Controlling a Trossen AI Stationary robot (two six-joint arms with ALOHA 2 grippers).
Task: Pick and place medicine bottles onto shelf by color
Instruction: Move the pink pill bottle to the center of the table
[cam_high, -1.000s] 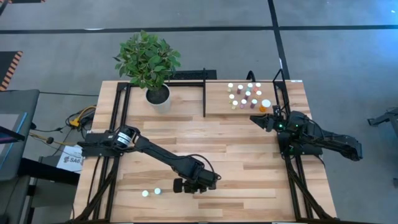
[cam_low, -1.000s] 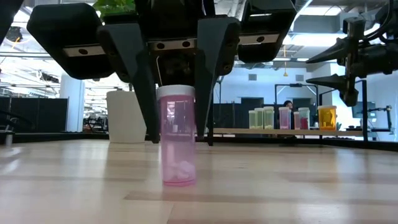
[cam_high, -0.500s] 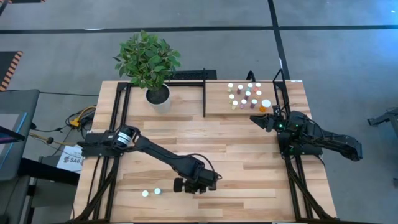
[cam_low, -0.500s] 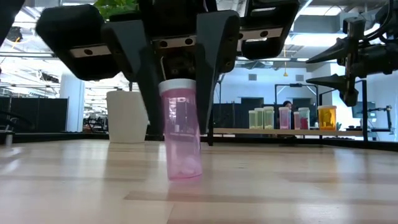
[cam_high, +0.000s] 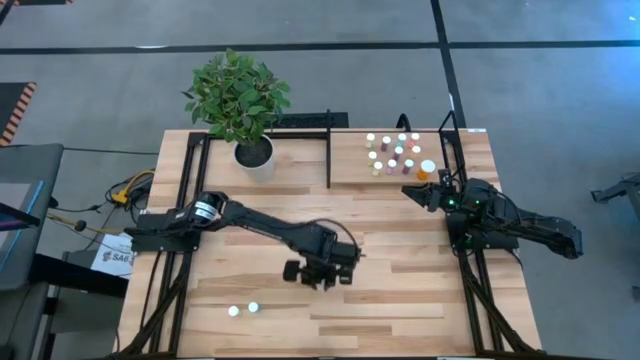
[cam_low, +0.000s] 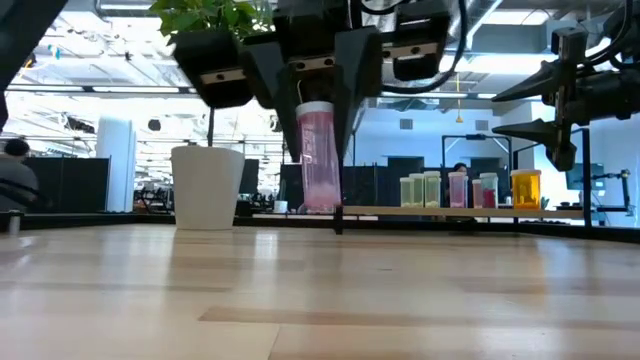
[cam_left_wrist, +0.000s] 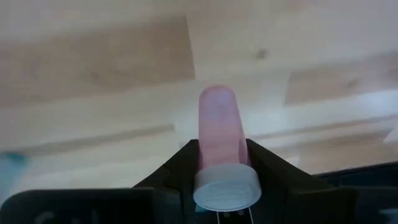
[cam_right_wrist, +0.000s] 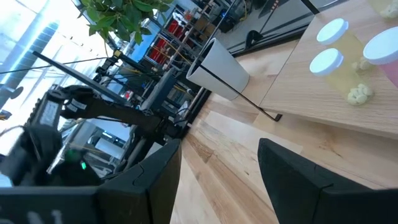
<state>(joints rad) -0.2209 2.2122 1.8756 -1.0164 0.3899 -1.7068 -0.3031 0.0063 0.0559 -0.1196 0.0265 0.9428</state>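
pink bottle (cam_low: 320, 155) hangs above the table (cam_high: 400, 270), clear of the wood, clamped between the left gripper (cam_low: 318, 150) fingers near the table's middle. two loose bottles (cam_high: 243, 309) stand by the near left edge. further right, more bottles (cam_high: 395, 153) crowd the shelf (cam_high: 350, 165) at the far right. right gripper (cam_high: 412, 190) waits just in front of the shelf, fingers spread, holding nothing.

Open-plan lab, storage racks (cam_right_wrist: 180, 37), concrete floor (cam_high: 520, 90)
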